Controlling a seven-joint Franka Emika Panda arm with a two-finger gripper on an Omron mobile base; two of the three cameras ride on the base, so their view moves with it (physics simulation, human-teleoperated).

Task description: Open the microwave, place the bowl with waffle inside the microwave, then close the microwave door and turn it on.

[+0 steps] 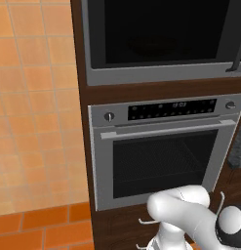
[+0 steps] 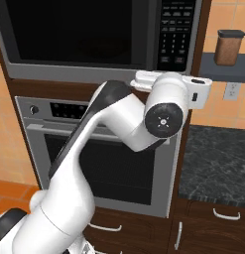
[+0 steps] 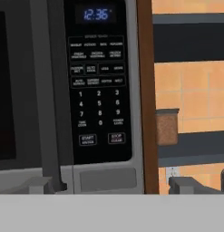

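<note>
You are facing the microwave [image 2: 94, 39], built into a dark wood column above the silver oven [image 1: 163, 151]. The microwave door [image 1: 161, 31] is shut, its black glass sitting flush in the grey frame. In the hand view the dark vertical handle [image 3: 52, 104] runs down the frame at 9 o'clock, just beside the control panel [image 3: 99, 81], whose display reads 12:36. Below the number keys you can make out the start button [image 3: 87, 140] and the stop button [image 3: 116, 138] side by side.

From the right base view, the arm [image 2: 119, 129] rises from 7 o'clock and bends up to the wrist at about 2 o'clock of the picture's middle, where the hand sits level with the microwave's lower edge, in front of the bottom of the control panel. The gripper [image 3: 111, 185] points at the panel; its two finger tips [image 3: 38, 185] stand well apart at 6 o'clock of the hand view, so the jaws are spread wide with nothing between them. Whether a tip touches the microwave you cannot tell.

To the right of the column, at 2 o'clock in the right base view, a brown canister [image 2: 228, 47] with a dark lid stands on a grey shelf [image 2: 223, 69] against the orange tiled wall. Below it lies a dark speckled counter [image 2: 213, 163].
</note>
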